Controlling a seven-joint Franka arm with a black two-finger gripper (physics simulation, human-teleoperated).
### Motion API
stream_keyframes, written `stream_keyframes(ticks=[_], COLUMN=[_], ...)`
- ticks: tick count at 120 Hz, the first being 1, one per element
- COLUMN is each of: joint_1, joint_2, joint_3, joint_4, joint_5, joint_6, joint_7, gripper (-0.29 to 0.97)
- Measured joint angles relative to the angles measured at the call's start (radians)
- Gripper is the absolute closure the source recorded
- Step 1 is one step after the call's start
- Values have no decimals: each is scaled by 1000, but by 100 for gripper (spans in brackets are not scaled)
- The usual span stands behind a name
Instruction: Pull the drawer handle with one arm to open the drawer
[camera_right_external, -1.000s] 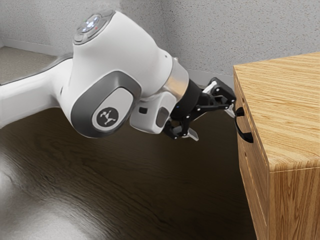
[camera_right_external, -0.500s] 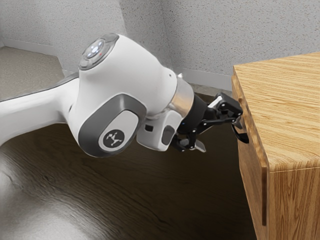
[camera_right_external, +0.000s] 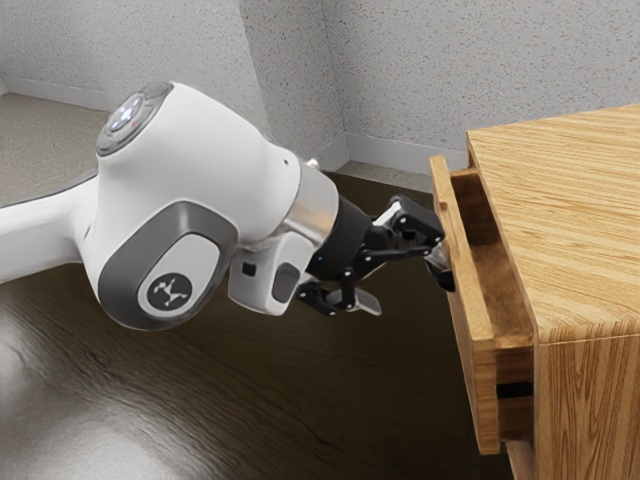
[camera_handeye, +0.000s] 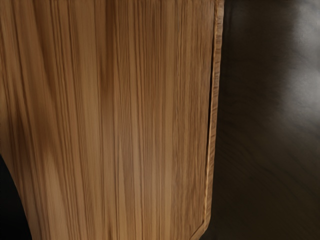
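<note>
One finger is all that ties me to this job. My black two-finger claw (camera_right_external: 405, 282) stands spread wide, gripping nothing. Its upper finger (camera_right_external: 418, 232) is up against the small dark handle (camera_right_external: 444, 278), and the lower one hangs in the air well short of the wood.

The light oak-grained drawer (camera_right_external: 468, 330) is partway out of the blocky wooden cabinet (camera_right_external: 570, 220), with a gap showing behind its front panel, so I judge the pull about half done. From my wrist, that panel (camera_handeye: 110, 120) looms close, with the dark glossy floor (camera_handeye: 270, 125) beside it.

The main risk is that the hook slips. If my pull drifts up, down or sideways instead of running straight along the slide, the finger could ride off the handle and leave the drawer where it is. A skewed pull might also jam the drawer in its runners. Pulling too fast could carry my hand away once contact breaks.
</note>
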Motion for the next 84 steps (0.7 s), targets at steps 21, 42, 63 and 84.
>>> stream_keyframes(ticks=[21, 42, 63, 84], joint_1=[41, 182, 218, 243], joint_2=[-54, -131, -209, -282], joint_3=[-9, -141, -152, -153], joint_4=[-49, -127, -203, -261], joint_5=[5, 4, 1, 0], joint_6=[0, -1, 0, -1], joint_7=[2, 2, 4, 4], gripper=[3, 2, 2, 3])
